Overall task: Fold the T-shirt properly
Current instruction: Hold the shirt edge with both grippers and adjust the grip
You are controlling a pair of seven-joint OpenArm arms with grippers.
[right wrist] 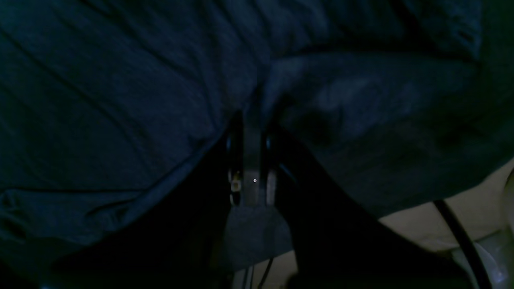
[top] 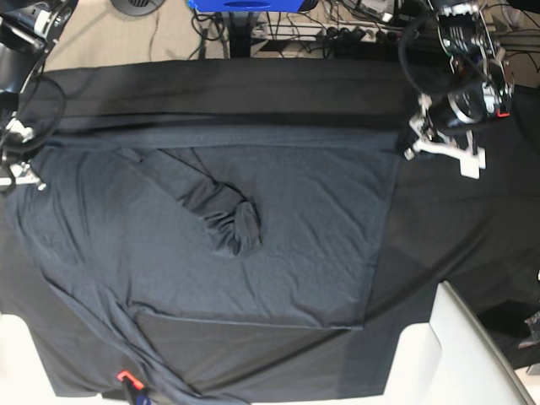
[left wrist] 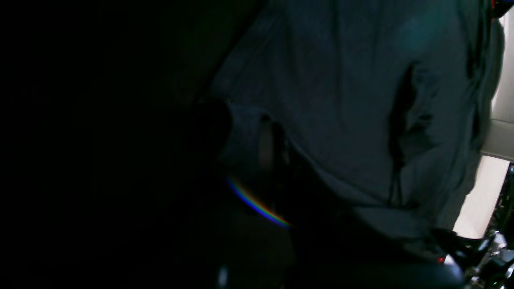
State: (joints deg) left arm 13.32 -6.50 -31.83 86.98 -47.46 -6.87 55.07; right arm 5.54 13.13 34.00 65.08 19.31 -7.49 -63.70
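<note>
The dark slate-grey T-shirt (top: pixel 295 245) lies spread over the black tablecloth (top: pixel 460 228), with one sleeve (top: pixel 224 211) doubled inward across its chest. My left gripper (top: pixel 411 145) sits at the shirt's far right corner. In the left wrist view it (left wrist: pixel 267 148) is shut on a bunch of the shirt's fabric (left wrist: pixel 341 100), which drapes across the frame. My right gripper (top: pixel 18 173) is at the shirt's left edge. In the right wrist view it (right wrist: pixel 252 160) pinches a fold of the cloth (right wrist: pixel 100 100), and a tuft pokes out behind the fingers.
A white padded block (top: pixel 460 346) stands at the table's near right corner. A small red-orange item (top: pixel 125 377) sits at the near left edge. A blue object (top: pixel 245 4) and cables lie beyond the far edge.
</note>
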